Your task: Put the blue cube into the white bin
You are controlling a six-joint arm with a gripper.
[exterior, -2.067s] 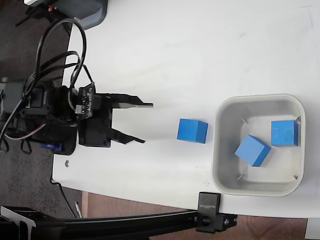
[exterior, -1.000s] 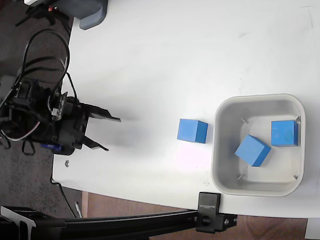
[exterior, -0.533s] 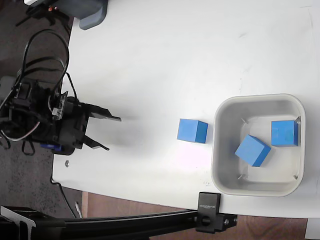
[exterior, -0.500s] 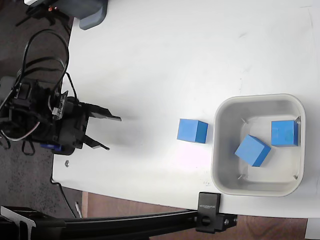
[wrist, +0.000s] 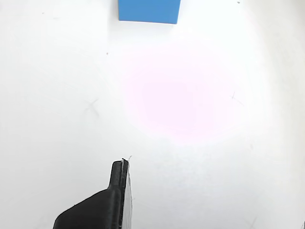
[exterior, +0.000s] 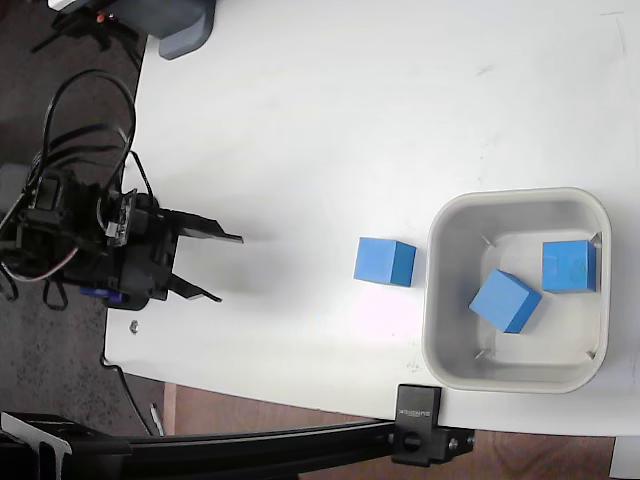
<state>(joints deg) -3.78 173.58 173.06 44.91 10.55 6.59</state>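
Note:
A blue cube [exterior: 385, 262] rests on the white table just left of the white bin [exterior: 518, 376]; it also shows at the top edge of the wrist view as the blue cube [wrist: 149, 10]. Two more blue cubes [exterior: 505, 300] [exterior: 568, 266] lie inside the bin. My gripper [exterior: 228, 268] stands open at the table's left edge, well left of the loose cube, with nothing between its fingers. One black fingertip [wrist: 119, 177] shows at the bottom of the wrist view; the other is out of frame.
A grey-blue object [exterior: 185, 25] sits at the table's top left corner. A black clamp [exterior: 420, 425] and bar run along the front edge below the bin. Cables [exterior: 80, 120] loop off the arm at the left.
The arm body has shifted slightly at the left; the cubes and bin have not moved.

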